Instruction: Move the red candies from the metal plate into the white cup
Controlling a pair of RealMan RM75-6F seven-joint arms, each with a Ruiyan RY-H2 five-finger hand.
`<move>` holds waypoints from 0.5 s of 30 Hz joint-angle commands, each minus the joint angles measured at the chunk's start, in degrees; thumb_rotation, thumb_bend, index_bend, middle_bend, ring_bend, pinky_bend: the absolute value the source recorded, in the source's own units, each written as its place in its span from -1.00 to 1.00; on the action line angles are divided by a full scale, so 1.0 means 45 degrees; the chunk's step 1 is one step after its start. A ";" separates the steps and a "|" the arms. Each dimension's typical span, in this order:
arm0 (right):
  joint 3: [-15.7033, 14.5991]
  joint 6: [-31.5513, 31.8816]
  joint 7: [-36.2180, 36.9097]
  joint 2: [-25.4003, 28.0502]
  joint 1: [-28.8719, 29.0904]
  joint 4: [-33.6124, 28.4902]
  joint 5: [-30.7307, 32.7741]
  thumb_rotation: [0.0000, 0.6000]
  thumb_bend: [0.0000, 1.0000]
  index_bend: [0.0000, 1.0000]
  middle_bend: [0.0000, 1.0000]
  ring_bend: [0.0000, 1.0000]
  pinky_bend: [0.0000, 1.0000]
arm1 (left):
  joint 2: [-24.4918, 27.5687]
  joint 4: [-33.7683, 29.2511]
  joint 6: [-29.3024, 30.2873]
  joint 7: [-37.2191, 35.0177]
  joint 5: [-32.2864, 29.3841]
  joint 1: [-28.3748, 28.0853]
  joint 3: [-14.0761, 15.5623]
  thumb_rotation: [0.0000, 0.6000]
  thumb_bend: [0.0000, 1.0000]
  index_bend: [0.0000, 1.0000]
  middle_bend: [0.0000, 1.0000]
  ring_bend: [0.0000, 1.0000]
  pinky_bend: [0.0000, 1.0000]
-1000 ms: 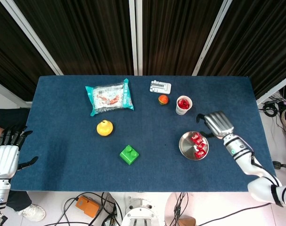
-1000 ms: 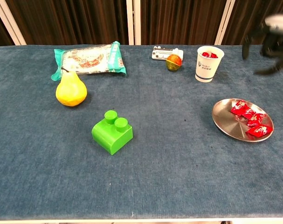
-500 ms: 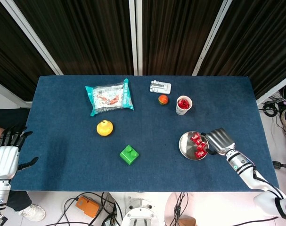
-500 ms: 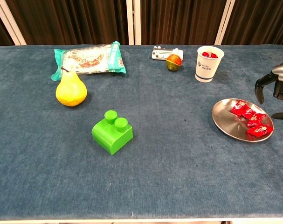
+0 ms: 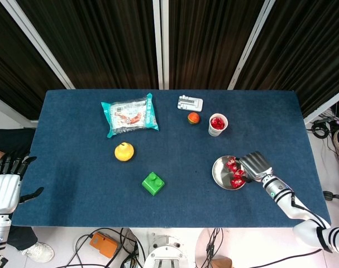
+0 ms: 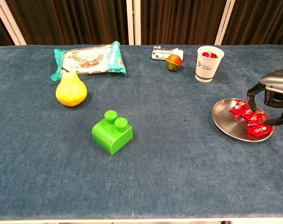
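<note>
We see the right hand [image 6: 272, 91] low over the far right side of the metal plate [image 6: 227, 122], its fingers [image 6: 251, 96] curled down among the red candies [image 6: 249, 119]; whether it has hold of one we cannot tell. In the head view the same hand [image 5: 254, 166] covers the plate's right rim. The candies lie bunched on the right half of the plate. The white cup [image 6: 209, 63] stands well apart behind the plate, upright, with red candies already showing inside it. Our left hand [image 5: 6, 187] hangs off the left edge of the blue surface [image 6: 178, 168], released, fingers spread and holding nothing. Elsewhere sit a yellow pear [image 6: 71, 91], a green block [image 6: 112, 132] and a snack packet [image 6: 87, 58]
</note>
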 commanded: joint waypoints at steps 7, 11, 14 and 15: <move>0.0011 -0.0496 0.0023 -0.0500 0.0279 0.0412 -0.0007 1.00 -0.15 0.23 0.98 1.00 1.00 | 0.0009 0.0057 0.0026 -0.0062 -0.0058 0.0051 -0.0004 1.00 -0.91 -0.59 -0.73 -0.93 -1.00; 0.0101 -0.0394 0.0307 -0.0529 0.0259 0.0425 0.0000 1.00 0.01 0.36 0.98 1.00 1.00 | -0.0005 0.0104 0.0048 -0.0093 -0.0054 0.0072 0.0002 1.00 -0.91 -0.59 -0.73 -0.93 -1.00; 0.0226 -0.0200 0.0515 -0.0376 0.0241 0.0339 -0.0025 1.00 0.03 0.39 0.98 1.00 1.00 | -0.0005 0.0125 0.0052 -0.0125 -0.0060 0.0079 -0.0004 1.00 -0.91 -0.59 -0.73 -0.93 -1.00; 0.0316 -0.0125 0.0624 -0.0309 0.0245 0.0280 0.0000 1.00 0.03 0.38 0.98 1.00 1.00 | -0.0004 0.0131 0.0048 -0.0127 -0.0059 0.0076 -0.0006 1.00 -0.91 -0.59 -0.73 -0.93 -1.00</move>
